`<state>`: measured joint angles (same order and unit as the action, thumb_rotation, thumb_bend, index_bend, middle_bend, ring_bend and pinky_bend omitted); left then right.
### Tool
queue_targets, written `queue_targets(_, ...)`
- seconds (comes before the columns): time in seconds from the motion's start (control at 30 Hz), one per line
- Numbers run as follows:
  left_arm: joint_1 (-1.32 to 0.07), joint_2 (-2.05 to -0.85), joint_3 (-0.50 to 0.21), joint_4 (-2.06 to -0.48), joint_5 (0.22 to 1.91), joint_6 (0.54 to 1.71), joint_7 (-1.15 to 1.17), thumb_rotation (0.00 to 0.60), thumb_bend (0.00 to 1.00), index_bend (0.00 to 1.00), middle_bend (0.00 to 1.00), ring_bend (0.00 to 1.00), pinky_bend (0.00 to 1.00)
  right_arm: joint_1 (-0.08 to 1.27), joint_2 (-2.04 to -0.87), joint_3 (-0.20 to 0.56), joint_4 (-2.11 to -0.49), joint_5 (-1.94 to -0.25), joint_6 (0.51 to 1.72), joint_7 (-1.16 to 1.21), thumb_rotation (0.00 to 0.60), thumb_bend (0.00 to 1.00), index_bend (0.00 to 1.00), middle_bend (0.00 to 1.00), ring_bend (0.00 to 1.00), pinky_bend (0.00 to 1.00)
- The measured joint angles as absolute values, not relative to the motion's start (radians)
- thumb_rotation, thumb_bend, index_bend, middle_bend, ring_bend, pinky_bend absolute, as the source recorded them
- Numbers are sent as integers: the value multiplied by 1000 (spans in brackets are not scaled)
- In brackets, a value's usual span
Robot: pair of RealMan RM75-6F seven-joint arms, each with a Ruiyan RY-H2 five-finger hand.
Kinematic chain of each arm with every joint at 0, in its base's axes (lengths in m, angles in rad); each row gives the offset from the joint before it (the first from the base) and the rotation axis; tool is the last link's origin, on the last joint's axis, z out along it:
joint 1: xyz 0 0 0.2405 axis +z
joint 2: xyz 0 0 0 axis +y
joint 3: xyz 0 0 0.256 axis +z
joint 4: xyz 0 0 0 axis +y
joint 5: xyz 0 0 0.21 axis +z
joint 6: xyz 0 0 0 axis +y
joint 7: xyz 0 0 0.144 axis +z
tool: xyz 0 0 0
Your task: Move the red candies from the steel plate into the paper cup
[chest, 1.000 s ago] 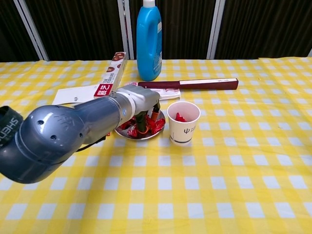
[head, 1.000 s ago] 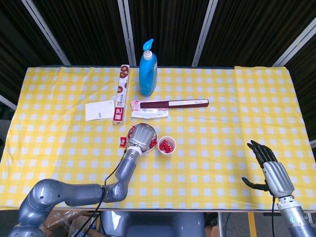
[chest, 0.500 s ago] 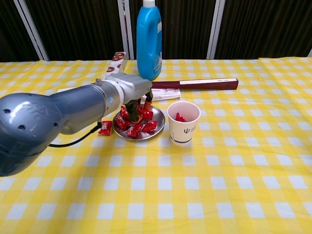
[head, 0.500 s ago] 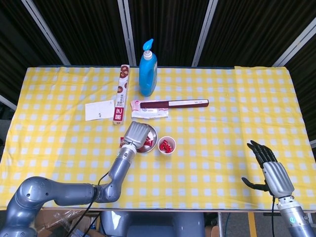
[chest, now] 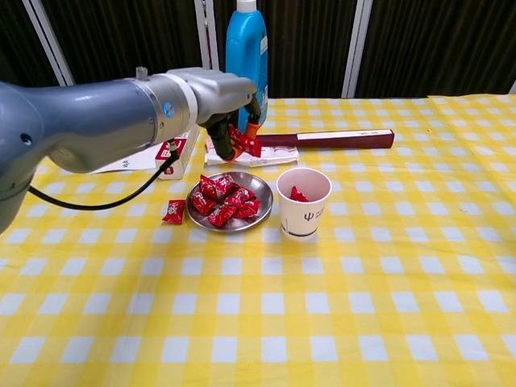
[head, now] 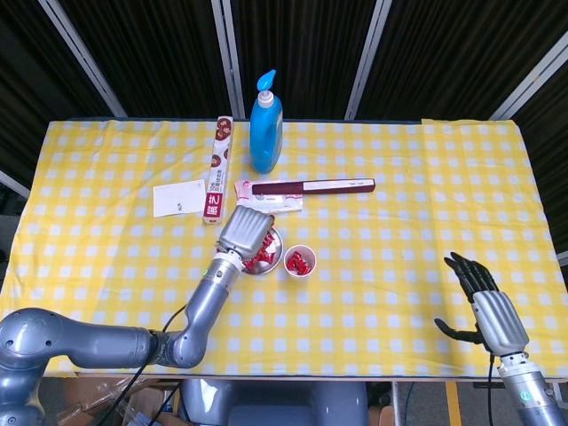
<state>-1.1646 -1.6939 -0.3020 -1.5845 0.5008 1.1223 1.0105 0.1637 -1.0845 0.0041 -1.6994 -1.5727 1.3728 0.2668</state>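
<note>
Bright, even overhead light; sharp focus

paper cup (chest: 304, 204): a black mark like the letter ψ on its front, with a dark ring under it
long box (head: 216, 169): big white signs on a red end (too small to read)

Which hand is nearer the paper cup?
Left. The left hand is raised above the steel plate beside the paper cup; the right hand is far off at the table's right edge.
</note>
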Motion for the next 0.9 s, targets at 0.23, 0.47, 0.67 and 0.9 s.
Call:
queue_targets(0.23,-1209,-1723,-318,-1604,497,1126,1021,600,479,493,821,897,967,163,-1083,4,-1699,-1574,1374,270,600,277,0,0,0,0)
queue_targets(0.47,-1259,-1790,-319,-1552,465,1115,1043,600,475,490,817,897,967,164,-1081,3,-1698,-1577,1374,278,600,277,0,0,0,0)
queue_targets(0.67,-1286,-1834,-322,-1506,439,1106,1048,600,367,474,810,893,967,164,-1079,2,-1698,-1580,1374,285,600,278,0,0,0,0)
queue_targets(0.9,-1293,-1841,-316,-1504,433,1110,1047,600,278,452,804,892,967,165,-1078,2,-1697,-1583,1375,287,600,277,0,0,0,0)
